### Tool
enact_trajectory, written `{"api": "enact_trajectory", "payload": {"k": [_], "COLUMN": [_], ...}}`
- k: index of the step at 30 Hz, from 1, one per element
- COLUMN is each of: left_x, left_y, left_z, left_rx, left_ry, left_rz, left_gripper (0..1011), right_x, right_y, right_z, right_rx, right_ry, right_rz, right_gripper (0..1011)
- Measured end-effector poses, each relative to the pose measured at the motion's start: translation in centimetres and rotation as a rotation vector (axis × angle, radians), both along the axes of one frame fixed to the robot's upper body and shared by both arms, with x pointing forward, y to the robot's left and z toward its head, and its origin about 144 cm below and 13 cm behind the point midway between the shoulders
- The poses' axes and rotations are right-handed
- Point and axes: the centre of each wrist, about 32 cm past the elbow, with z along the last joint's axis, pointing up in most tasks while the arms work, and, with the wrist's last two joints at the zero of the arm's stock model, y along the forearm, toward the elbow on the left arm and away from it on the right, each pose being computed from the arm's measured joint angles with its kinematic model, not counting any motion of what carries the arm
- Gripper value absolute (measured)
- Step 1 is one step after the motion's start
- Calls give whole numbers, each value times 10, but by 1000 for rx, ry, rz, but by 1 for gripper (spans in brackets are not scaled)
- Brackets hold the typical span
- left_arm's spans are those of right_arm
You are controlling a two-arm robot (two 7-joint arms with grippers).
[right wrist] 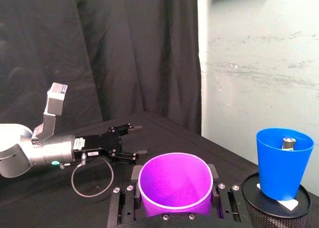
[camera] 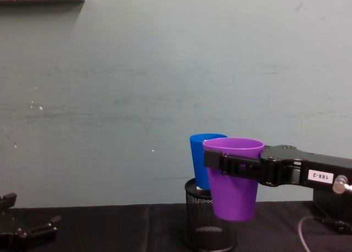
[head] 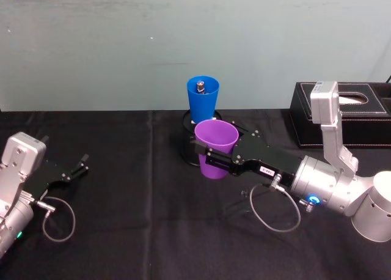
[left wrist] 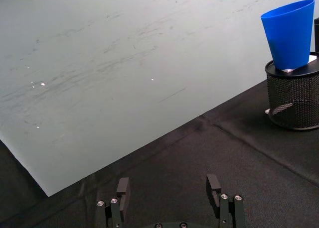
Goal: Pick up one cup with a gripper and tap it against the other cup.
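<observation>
Just in front of the blue cup [head: 202, 99], the right gripper [right wrist: 173, 188] holds the purple cup [camera: 234, 191] lifted, jaws pinching it; only the tap seems left. Left gripper [head: 78, 169] rests well apart, jaws spread.

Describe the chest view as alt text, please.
The right gripper holds the purple cup upright above the table, in front of the blue cup, which stands on a mesh pen holder. The left gripper rests open at lower left.
</observation>
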Motion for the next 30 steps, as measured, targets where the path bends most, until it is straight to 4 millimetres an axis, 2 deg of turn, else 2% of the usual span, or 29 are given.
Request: {"api": "enact_trajectory", "payload": {"k": [30], "left_x": [0], "left_y": [0], "left_z": [0], "left_rx": [0], "left_ry": [0], "left_rz": [0], "left_gripper": [1000], "right_x": [0], "right_y": [0], "right_z": [0], "right_rx": [0], "right_ry": [0], "right_rz": [0], "right_gripper": [754]}}
